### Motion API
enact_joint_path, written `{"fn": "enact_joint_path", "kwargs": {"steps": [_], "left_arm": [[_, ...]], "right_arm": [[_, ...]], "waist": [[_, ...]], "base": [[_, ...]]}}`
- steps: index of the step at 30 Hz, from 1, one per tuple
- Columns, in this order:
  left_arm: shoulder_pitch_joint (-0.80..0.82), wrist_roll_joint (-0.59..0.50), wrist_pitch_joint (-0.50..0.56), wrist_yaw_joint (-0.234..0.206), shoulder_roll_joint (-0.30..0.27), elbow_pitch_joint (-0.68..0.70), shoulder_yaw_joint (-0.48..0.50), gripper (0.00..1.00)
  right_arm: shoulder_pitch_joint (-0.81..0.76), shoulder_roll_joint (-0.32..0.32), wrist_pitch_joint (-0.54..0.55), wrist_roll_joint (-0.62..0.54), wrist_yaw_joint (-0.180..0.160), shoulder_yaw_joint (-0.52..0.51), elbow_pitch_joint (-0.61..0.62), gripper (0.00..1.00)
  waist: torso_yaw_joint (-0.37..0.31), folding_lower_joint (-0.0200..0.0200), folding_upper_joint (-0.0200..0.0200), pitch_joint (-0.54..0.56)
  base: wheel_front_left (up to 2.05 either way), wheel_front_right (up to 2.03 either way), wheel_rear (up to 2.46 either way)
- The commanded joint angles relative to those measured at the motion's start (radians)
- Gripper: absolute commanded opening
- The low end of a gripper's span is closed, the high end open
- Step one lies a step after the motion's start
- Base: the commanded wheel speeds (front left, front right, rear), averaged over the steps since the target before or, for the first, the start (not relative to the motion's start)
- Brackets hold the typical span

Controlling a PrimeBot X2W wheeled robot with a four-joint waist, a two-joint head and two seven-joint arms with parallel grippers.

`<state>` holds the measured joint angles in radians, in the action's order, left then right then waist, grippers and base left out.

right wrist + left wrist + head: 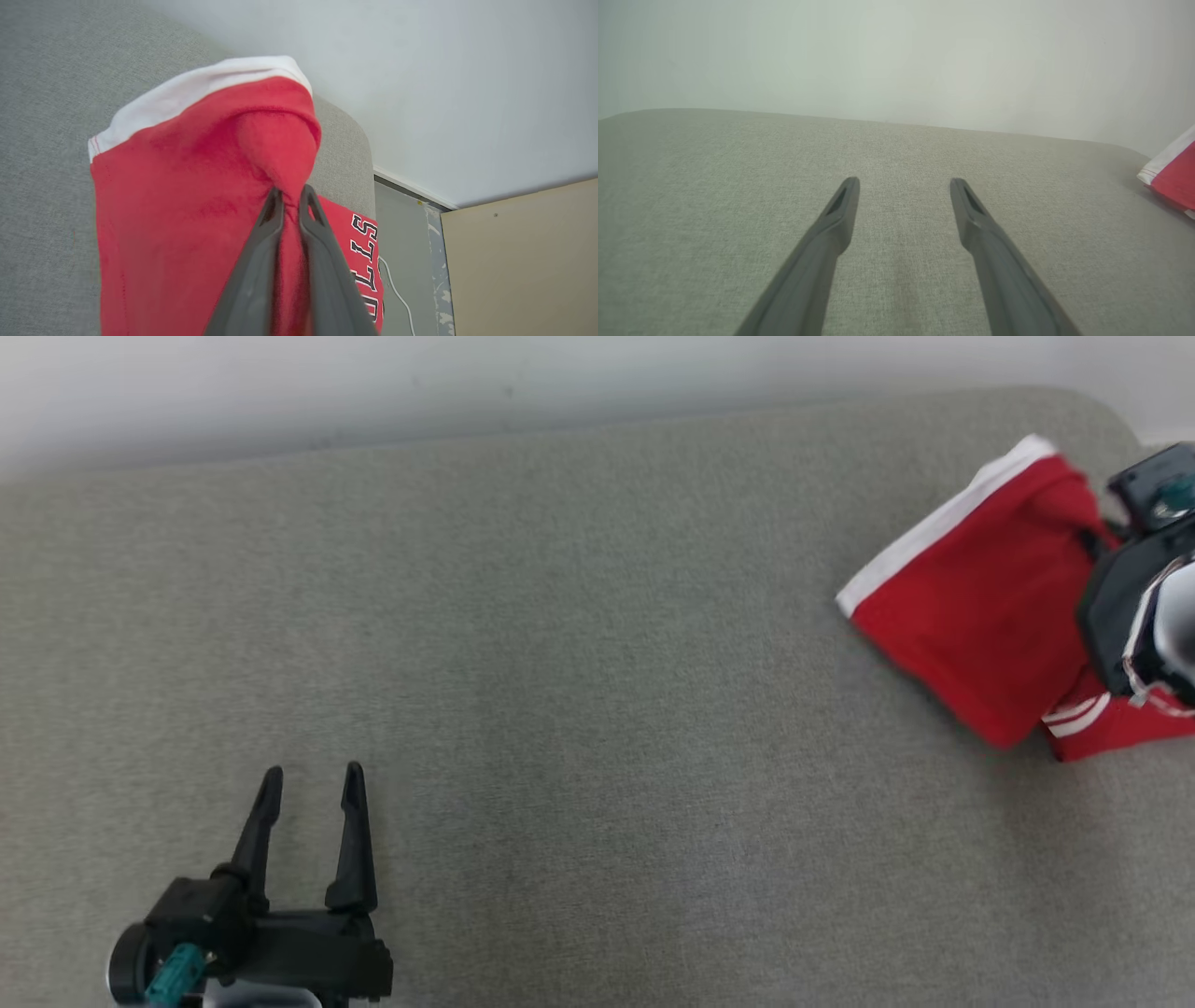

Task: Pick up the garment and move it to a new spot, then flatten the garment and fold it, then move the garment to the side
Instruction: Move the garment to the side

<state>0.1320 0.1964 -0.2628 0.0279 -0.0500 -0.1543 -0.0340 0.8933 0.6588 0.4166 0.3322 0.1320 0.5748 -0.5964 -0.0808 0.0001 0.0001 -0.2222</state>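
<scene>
Left gripper point(314, 770): nearest, fingers apart, holding nothing, low over the bare grey bench point(597, 663). Garment point(971, 607) (red, white band, folded): far right end of the bench, by its rounded corner. Right gripper point(290, 193): fingers clamped on a bunched red fold. White wall point(373, 383) behind.

Head looks down, wrists skim low, sharing the grey surface point(597, 663).

Soft even light, faint shadows, blur at the head view's right edge.
</scene>
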Motion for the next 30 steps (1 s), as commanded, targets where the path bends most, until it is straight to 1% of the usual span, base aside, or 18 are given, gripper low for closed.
{"fn": "enact_joint_path", "kwargs": {"steps": [1,4,6,10,13,14,16,19,21,24,26,27,28,30], "left_arm": [[0.020,-0.012,-0.002,0.007,-0.004,0.006,0.008,1.00],[0.033,-0.033,-0.002,0.021,-0.008,0.013,0.015,1.00],[0.047,-0.051,-0.002,0.031,-0.009,0.020,0.017,1.00],[0.062,-0.063,-0.002,0.042,-0.015,0.025,0.024,1.00],[0.068,-0.067,-0.002,0.049,-0.013,0.029,0.025,1.00],[0.068,-0.067,-0.002,0.049,-0.013,0.029,0.025,1.00],[0.070,-0.069,-0.002,0.051,-0.013,0.030,0.025,1.00],[0.070,-0.072,-0.002,0.056,-0.012,0.028,0.023,1.00],[0.072,-0.077,-0.002,0.059,-0.011,0.026,0.023,1.00],[0.076,-0.081,-0.002,0.060,-0.011,0.022,0.022,1.00],[0.075,-0.083,-0.002,0.063,-0.011,0.018,0.022,1.00],[0.074,-0.082,-0.002,0.064,-0.010,0.015,0.022,1.00],[0.072,-0.081,-0.002,0.065,-0.010,0.013,0.023,1.00],[0.067,-0.081,-0.002,0.067,-0.009,0.007,0.023,1.00]], "right_arm": [[0.015,0.000,-0.018,-0.012,-0.003,-0.012,-0.010,0.00],[0.031,-0.007,-0.056,-0.035,-0.003,-0.059,-0.058,0.00],[0.037,-0.005,-0.086,-0.072,-0.003,-0.099,-0.102,0.00],[0.028,0.025,-0.118,-0.140,-0.003,-0.126,-0.130,0.00],[0.015,0.035,-0.132,-0.183,-0.003,-0.172,-0.156,0.00],[0.015,0.035,-0.132,-0.183,-0.003,-0.172,-0.156,0.00],[0.007,0.037,-0.142,-0.214,-0.003,-0.212,-0.174,0.00],[0.001,0.030,-0.167,-0.273,-0.003,-0.283,-0.193,0.00],[-0.014,0.005,-0.191,-0.305,-0.003,-0.309,-0.192,0.00],[-0.018,-0.003,-0.217,-0.380,-0.003,-0.346,-0.185,0.00],[-0.028,-0.017,-0.216,-0.428,-0.003,-0.373,-0.185,0.24],[-0.035,-0.027,-0.217,-0.450,-0.003,-0.382,-0.182,0.54],[-0.039,-0.035,-0.215,-0.469,-0.003,-0.400,-0.180,1.00],[-0.051,-0.049,-0.220,-0.514,-0.003,-0.422,-0.168,1.00]], "waist": [[-0.045,-0.0001,-0.0001,-0.055],[-0.057,-0.0001,-0.0001,-0.083],[-0.061,-0.0001,-0.0001,-0.108],[-0.061,-0.0001,-0.0001,-0.128],[-0.059,-0.0001,-0.0001,-0.137],[-0.059,-0.0001,-0.0001,-0.137],[-0.056,-0.0001,-0.0001,-0.141],[-0.051,-0.0001,-0.0001,-0.147],[-0.049,-0.0001,-0.0001,-0.148],[-0.045,-0.0001,-0.0001,-0.147],[-0.043,-0.0001,-0.0001,-0.141],[-0.042,-0.0001,-0.0001,-0.137],[-0.042,-0.0001,-0.0001,-0.133],[-0.042,-0.0001,-0.0001,-0.122]], "base": [[0.00,0.00,0.00],[0.00,0.00,0.00],[0.00,0.00,0.00],[0.00,0.00,0.00],[0.00,0.00,0.00],[0.00,0.00,0.00],[0.00,0.00,0.00],[0.00,0.00,0.00],[0.00,0.00,0.00],[0.00,0.00,0.00],[0.00,0.00,0.00],[0.00,0.00,0.00],[0.00,0.00,0.00],[0.00,0.00,0.00]]}}
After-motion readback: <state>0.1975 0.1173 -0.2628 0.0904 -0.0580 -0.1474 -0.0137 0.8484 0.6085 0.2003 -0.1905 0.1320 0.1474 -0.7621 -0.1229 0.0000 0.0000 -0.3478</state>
